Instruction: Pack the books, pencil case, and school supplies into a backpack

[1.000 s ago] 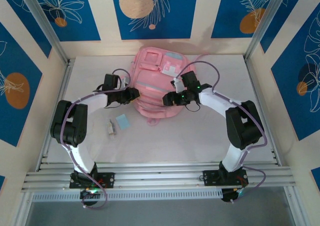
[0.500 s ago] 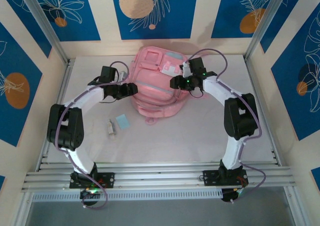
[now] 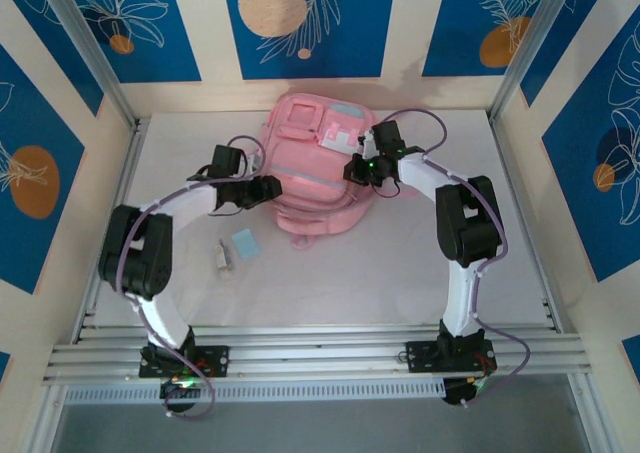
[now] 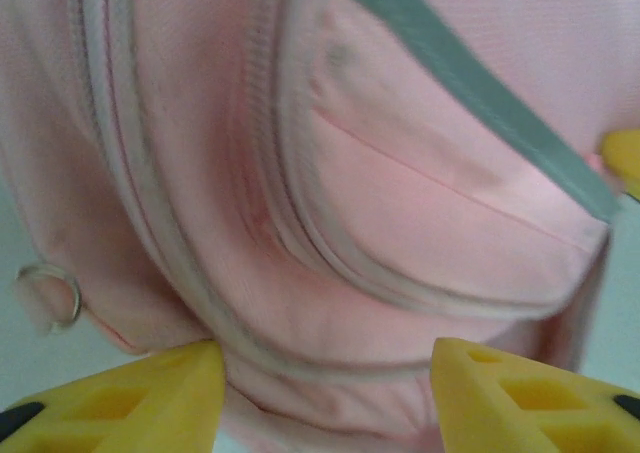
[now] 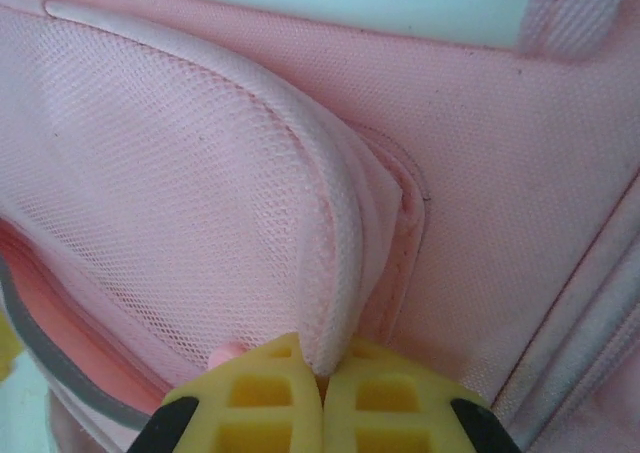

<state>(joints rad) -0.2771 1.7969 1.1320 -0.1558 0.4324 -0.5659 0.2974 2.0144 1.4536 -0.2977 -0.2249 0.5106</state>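
Backpack (image 3: pixel 312 178) lies flat on the white table (image 3: pixel 400 263), upper middle of the overhead view, an arm reaching in at each flank. Right gripper (image 5: pixel 322 383) is clenched: its yellow tips pinch a rolled pink edge of the bag's mesh side panel, at the bottom of its wrist view. Left gripper (image 4: pixel 325 398) stands released, yellow fingers (image 4: pixel 140 398) wide apart in the bottom corners of its view, the bag's zipped seam bulging just ahead and nothing caught.

This reads as the opening step. The bag looks zipped shut, so one side is pinned while the other goes for the zip. Next move, by my reading: the left jaws must find a pull or fold along that zipper line and close on it.

The bag is soft pink cloth with grey-blue trim, doubled zipper tracks, and a small metal ring (image 4: pixel 45 295) at its left edge. A light-blue square (image 3: pixel 244 243) and a small white piece (image 3: pixel 222 257) lie lower left on the table, well apart from the bag.
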